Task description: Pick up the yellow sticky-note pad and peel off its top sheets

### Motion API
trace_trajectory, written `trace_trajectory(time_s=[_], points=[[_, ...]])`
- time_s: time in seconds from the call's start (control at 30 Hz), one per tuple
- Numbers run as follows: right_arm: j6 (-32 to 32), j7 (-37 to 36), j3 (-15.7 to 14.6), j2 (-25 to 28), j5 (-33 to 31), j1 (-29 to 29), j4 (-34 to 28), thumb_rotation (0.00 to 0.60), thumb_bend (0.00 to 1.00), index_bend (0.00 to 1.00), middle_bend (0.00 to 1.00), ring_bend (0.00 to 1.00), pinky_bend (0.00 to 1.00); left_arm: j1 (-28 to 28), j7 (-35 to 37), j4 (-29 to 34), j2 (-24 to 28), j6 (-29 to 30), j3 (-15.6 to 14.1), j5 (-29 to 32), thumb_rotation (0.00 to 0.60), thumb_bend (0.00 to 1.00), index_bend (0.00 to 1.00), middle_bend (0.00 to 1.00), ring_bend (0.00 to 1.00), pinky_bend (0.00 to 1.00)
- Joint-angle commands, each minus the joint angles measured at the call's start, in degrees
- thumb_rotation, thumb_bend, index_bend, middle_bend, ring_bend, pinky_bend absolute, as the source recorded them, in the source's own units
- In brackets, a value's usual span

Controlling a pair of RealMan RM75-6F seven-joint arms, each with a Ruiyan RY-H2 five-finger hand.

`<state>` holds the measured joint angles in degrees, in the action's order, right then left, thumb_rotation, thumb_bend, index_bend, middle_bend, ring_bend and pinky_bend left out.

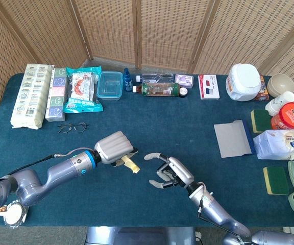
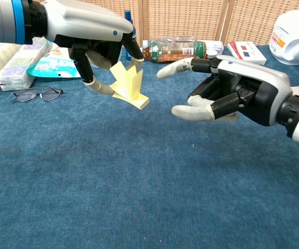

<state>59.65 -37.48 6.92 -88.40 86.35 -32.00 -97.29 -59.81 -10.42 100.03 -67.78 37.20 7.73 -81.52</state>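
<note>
Near-center of table [image 1: 188, 127]: left hand [image 1: 114, 148] pinches yellow sticky-note pad [image 2: 130, 87] between fingertips, pad lifted off cloth, top sheets curling up. Just right of it, right hand [image 2: 238, 96], fingers spread, holding nothing, tips aimed at pad, not touching. Glasses [image 1: 72, 127] further left, bottle [image 2: 173, 50] at far edge.

Your two arms are smooth, rounded silver-grey tubes. Your left arm carries a bright blue ring just behind the wrist, and a thin black cable runs loosely along its forearm. Your left hand [image 1: 115, 147] has a ribbed silver-grey shell over its back, with black finger segments ending in pale beige fingertips [image 2: 104, 88]. Your right hand [image 1: 170, 171] matches it: a silver and black body, beige tips, and a small blue dot on the shell.
</note>
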Motion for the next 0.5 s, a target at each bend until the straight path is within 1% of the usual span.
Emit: trace_trajectory(time_s=[0.03, 0.27, 0.5], points=[[-0.5, 0.4, 0.3, -0.1, -0.4, -0.4, -0.4, 0.600, 0.29, 0.25, 1.00, 1.00, 1.00, -0.1, -0.3, -0.3, -0.5, 0.1, -0.2, 0.2, 0.600, 0.33, 0.66, 1.00, 1.00, 1.00], [-1.5, 1.9, 0.8, 0.0, -1.5, -1.4, -1.8, 0.600, 0.29, 0.25, 1.00, 1.00, 1.00, -0.5, -1.3, -0.8, -1.7, 0.3, -0.2, 1.1, 0.600, 0.33, 0.66, 1.00, 1.00, 1.00], [-2.4, 3.0, 0.7, -0.4, -2.2, -2.1, -2.5, 0.600, 0.29, 0.28, 1.00, 1.00, 1.00, -0.7, -2.5, -1.2, -2.8, 0.9, -0.2, 2.0, 0.600, 0.33, 0.66, 1.00, 1.00, 1.00]])
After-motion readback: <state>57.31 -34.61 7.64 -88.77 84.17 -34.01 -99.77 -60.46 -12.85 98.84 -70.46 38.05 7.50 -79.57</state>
